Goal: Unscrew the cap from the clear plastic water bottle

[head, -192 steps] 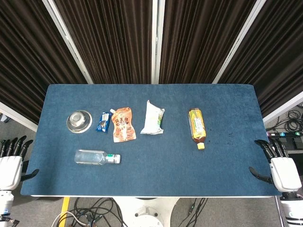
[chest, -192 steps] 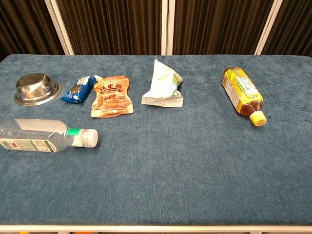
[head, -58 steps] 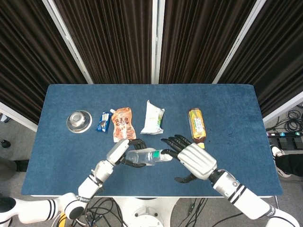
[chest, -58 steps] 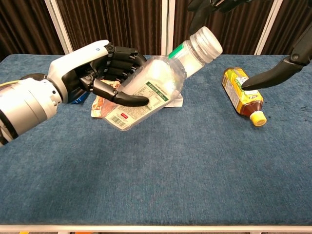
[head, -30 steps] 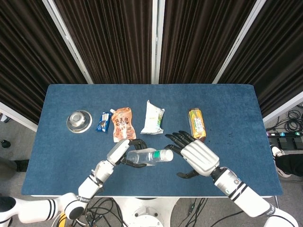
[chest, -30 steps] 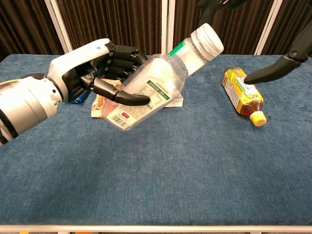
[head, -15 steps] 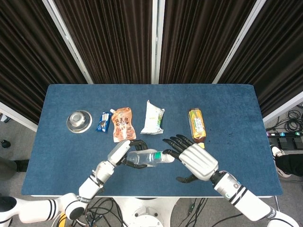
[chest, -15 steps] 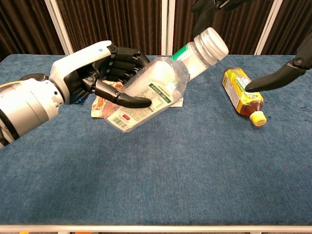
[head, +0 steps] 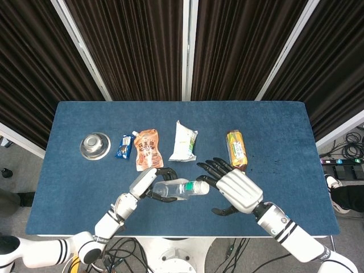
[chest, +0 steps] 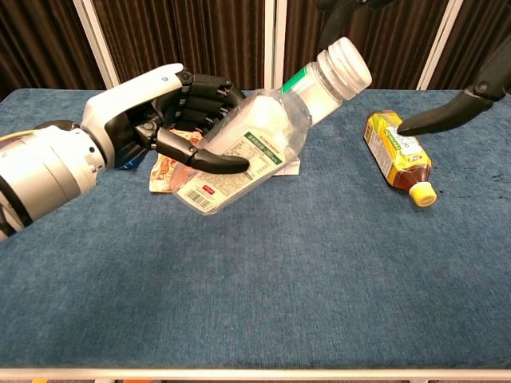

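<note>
The left hand [chest: 152,120] grips the light, crushable clear plastic water bottle [chest: 255,148] mid-body, while the spread, empty right hand [head: 236,190] beside its ribbed white cap [chest: 345,57] should pinch there.

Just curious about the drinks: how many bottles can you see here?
2. The clear water bottle is held up by the left hand; the yellow-capped tea bottle lies on the table's right part.

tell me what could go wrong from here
1. The left hand holds the water bottle tilted in the air; twisting the cap might turn the bottle in that grip.
2. The right hand is spread beside the cap, not on it, so it might close off-centre.
3. A freed cap could drop onto the table.
</note>
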{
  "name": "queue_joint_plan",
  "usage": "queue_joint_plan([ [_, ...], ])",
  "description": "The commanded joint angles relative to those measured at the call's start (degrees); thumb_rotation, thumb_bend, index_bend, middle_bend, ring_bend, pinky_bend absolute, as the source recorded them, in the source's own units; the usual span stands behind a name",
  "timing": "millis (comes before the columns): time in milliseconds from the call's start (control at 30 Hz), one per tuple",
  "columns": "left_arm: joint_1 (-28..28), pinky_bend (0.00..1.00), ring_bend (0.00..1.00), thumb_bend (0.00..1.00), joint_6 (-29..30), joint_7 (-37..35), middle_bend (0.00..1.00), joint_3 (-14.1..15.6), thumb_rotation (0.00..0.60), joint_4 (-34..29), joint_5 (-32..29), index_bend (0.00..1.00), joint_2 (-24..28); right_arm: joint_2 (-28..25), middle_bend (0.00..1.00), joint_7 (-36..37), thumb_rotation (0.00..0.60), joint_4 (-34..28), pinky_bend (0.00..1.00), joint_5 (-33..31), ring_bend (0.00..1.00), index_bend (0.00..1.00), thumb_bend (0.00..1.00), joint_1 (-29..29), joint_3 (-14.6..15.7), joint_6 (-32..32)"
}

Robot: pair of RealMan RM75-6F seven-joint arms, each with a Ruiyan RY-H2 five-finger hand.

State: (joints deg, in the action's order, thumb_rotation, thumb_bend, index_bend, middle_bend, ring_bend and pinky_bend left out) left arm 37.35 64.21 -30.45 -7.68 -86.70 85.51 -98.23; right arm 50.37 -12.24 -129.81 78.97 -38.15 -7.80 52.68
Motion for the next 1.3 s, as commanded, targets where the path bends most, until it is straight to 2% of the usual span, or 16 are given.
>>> queue_joint_plan([
  [33,0.03,0.49,0.51,0.26,0.00,-0.11,0.58,0.01,0.600,-0.05,0.03,0.62,0.00,0.60,0.04,0.06,0.557,0.48,0.00,0.43,0.00,0.23,0.11,0.24,-0.34,1.07],
  [133,0.11,0.49,0.51,0.26,-0.01,-0.30,0.58,-0.08,0.600,-0.20,0.05,0.62,0.12,1.88,0.05,-0.28,0.599,1.43,0.00,1.06,0.00,0.23,0.16,0.57,-0.69,2.61],
  [333,0.15,0.49,0.51,0.26,0.02,-0.33,0.58,-0.13,0.600,-0.31,0.00,0.62,0.21,3.49,0.07,-1.18,0.600,2.27,0.00,1.82,0.00,0.24,0.17,0.71,-0.83,3.80],
  [667,-0.04,0.48,0.51,0.26,0.22,-0.29,0.58,0.15,0.600,-0.29,-0.02,0.62,0.12,4.05,0.09,-2.03,0.600,2.52,0.00,1.35,0.00,0.37,0.25,0.70,-0.78,3.99],
  [1300,0.39,0.48,0.51,0.26,-0.82,-0.92,0.58,-0.41,0.600,-1.20,-0.96,0.62,0.43,5.62,0.10,-2.33,0.600,3.62,0.00,1.54,0.00,0.37,0.25,0.25,-1.10,4.30],
])
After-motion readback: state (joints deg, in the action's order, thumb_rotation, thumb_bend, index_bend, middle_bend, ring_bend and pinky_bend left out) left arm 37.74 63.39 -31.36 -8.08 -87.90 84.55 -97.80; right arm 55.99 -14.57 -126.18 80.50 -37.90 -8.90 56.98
